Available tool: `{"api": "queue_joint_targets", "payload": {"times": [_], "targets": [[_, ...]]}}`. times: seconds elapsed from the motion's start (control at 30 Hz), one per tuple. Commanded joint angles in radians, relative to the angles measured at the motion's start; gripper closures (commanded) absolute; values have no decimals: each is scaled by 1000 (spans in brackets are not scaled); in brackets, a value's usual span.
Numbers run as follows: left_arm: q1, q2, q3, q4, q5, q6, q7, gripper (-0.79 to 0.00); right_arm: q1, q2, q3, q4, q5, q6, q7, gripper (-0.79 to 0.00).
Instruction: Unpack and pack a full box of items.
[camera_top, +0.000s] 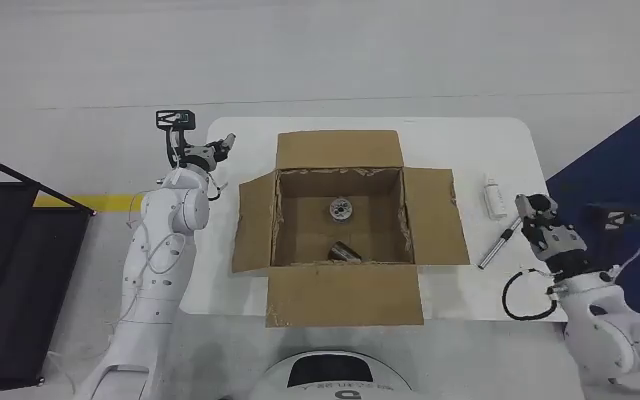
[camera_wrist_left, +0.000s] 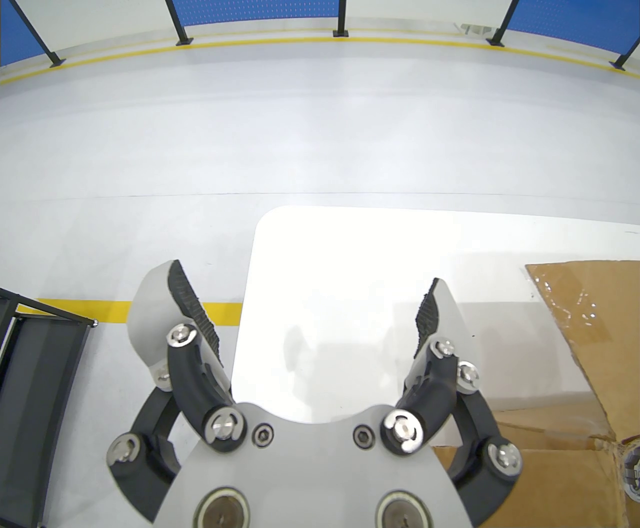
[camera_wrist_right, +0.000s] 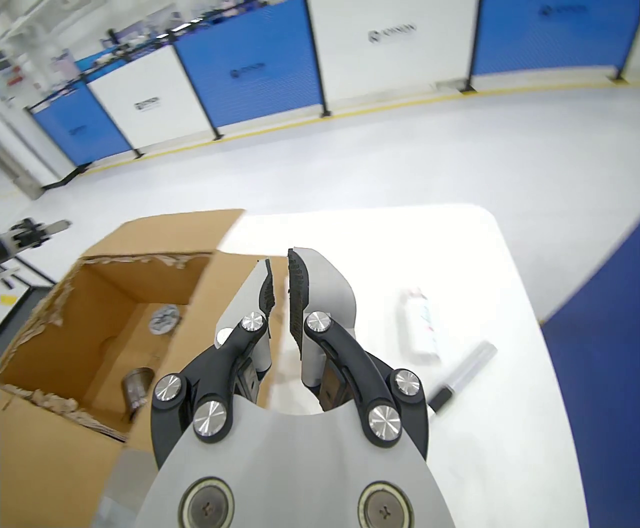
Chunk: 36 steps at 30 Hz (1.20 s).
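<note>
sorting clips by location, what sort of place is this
Probably a robot test hall or lab: a smooth pale grey floor with a yellow painted line, blue and white partition panels fencing the area, and a white table bearing an open brown cardboard box.

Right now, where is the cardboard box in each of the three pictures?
Top view: the cardboard box sits open mid-table.
Left wrist view: its flap, beside the left gripper.
Right wrist view: its open inside, beyond the right gripper.
Shared landmark: the white table under it.
</note>
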<state>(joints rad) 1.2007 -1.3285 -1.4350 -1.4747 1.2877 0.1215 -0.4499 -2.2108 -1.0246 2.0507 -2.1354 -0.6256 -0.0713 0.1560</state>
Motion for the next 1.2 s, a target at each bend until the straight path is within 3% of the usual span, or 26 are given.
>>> {"api": "queue_joint_targets", "payload": {"times": [0.0,0.2,0.3,0.4,0.53,0.73,1.17], "targets": [[0,0,0,0,0,0,0,-785,-7,-2,21,24,39,64,76,-132],[0,0,0,0,0,0,0,-785,89,7,-19,129,17,112,280,-108],[0,0,0,0,0,0,0,-785,177,14,-67,179,-55,189,373,-102],[0,0,0,0,0,0,0,-785,275,21,-129,236,-120,232,473,-120],[0,0,0,0,0,0,0,-785,401,28,-205,323,-199,262,579,-231],[0,0,0,0,0,0,0,-785,504,29,-266,402,-245,271,648,-212],[0,0,0,0,0,0,0,-785,575,27,-305,476,-283,310,732,-215]]}}
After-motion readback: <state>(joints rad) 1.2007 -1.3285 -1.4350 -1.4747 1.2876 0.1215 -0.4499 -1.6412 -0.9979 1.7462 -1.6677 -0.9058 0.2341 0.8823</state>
